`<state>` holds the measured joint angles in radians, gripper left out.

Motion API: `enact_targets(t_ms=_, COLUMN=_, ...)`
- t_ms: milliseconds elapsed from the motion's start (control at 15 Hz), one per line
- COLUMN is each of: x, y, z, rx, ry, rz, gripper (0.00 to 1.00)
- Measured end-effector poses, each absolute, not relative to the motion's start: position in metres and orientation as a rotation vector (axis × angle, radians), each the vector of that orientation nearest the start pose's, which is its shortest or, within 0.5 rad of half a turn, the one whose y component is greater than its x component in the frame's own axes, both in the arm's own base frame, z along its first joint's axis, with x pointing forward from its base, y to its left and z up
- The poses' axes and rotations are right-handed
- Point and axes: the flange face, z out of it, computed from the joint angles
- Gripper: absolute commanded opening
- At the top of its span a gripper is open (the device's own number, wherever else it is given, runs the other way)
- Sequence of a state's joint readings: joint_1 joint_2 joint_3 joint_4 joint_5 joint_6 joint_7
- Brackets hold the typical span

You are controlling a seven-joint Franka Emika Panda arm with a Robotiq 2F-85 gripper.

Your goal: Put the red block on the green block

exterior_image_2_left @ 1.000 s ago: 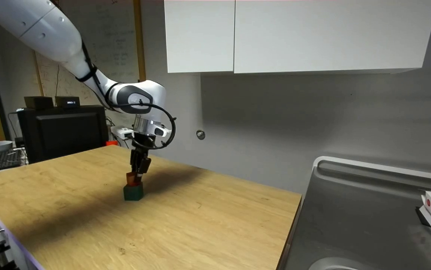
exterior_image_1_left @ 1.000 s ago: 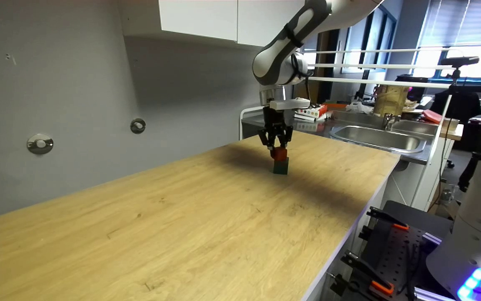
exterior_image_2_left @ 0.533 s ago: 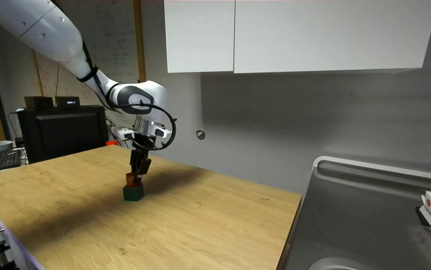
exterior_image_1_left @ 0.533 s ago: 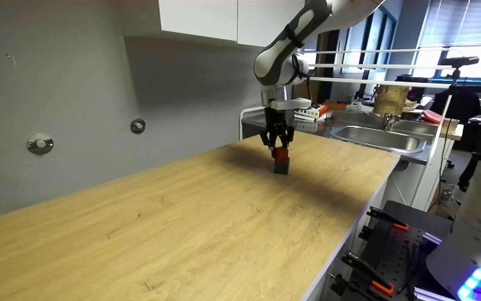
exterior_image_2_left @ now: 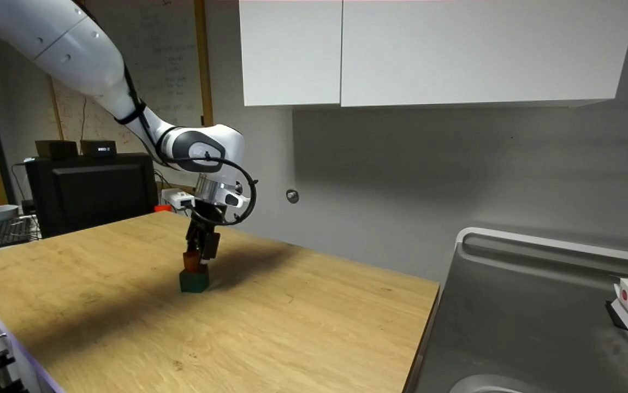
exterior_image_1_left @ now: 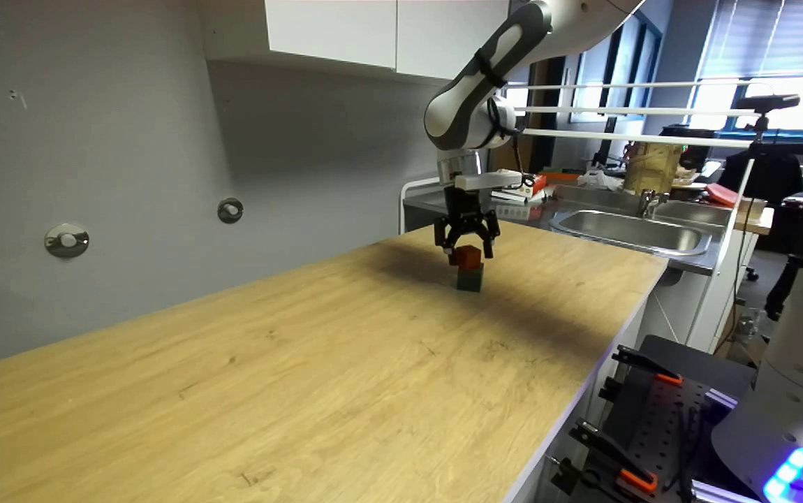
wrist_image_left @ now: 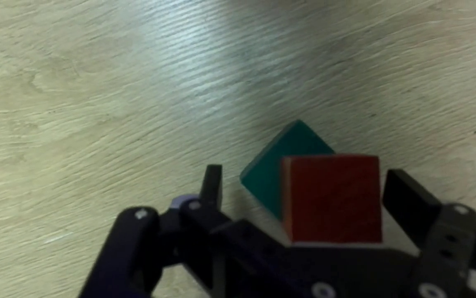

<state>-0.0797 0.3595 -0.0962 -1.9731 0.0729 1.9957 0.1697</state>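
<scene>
The red block rests on top of the green block, which stands on the wooden tabletop; both exterior views show this stack. From above, in the wrist view, the red block is turned relative to the green block and covers part of it. My gripper is open around the red block. A wide gap separates the block from the left finger; the right finger stands close beside it with a narrow gap. In an exterior view the gripper straddles the red block from above.
The wooden tabletop extends around the stack. A grey wall runs behind it, with white cabinets overhead. A metal sink lies beyond one end, and a black monitor stands past the other.
My fingers have spread from the red block's sides to wide apart. The wrist has dipped and tilted slightly. Both blocks stay stacked in about the same place.
</scene>
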Motion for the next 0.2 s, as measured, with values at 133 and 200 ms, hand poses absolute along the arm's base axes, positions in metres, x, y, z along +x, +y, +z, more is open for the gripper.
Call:
enact_targets(t_ms=133, x=0.563, y=-0.094, z=0.2651, rx=-3.013, ry=0.587, rz=0.521, gripper=1.0)
enact_targets(t_ms=200, x=0.5629, y=-0.0934, z=0.2653, rx=-3.012, ry=0.583, rz=0.524, gripper=1.0)
